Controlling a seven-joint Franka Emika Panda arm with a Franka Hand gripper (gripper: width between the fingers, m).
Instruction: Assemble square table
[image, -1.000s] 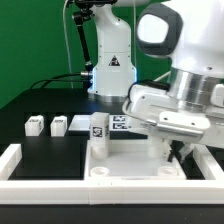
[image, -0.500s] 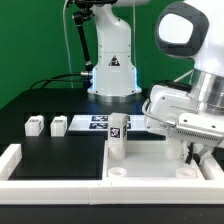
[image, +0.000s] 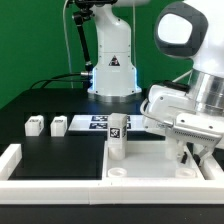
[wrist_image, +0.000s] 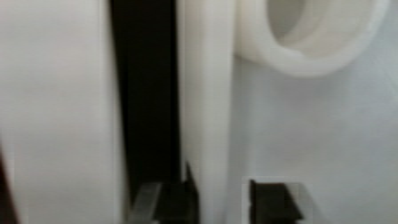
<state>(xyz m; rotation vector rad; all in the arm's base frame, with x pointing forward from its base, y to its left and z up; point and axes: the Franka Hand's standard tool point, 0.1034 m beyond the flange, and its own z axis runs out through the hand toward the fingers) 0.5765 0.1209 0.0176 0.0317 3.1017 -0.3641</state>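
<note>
The white square tabletop (image: 150, 155) lies flat at the front right. One white tagged leg (image: 117, 133) stands upright at its far left corner. Two more small tagged legs (image: 34, 125) (image: 58, 125) rest on the black table at the exterior view's left. My gripper (image: 192, 152) is low at the tabletop's right edge, and the arm hides that side. In the wrist view my gripper (wrist_image: 222, 200) has its dark fingertips (wrist_image: 276, 200) on either side of the tabletop's raised edge (wrist_image: 210, 100), just starting to open. A round corner hole rim (wrist_image: 329, 45) lies just beyond.
The marker board (image: 92, 122) lies behind the tabletop. A long white border rail (image: 55, 187) runs along the front and up the left side (image: 10, 155). The robot base (image: 112, 65) stands at the back with black cables.
One second ago the tabletop and its upright leg sat further left; gripper and tabletop have slid to the exterior view's right. The tabletop stayed still in the last half second.
</note>
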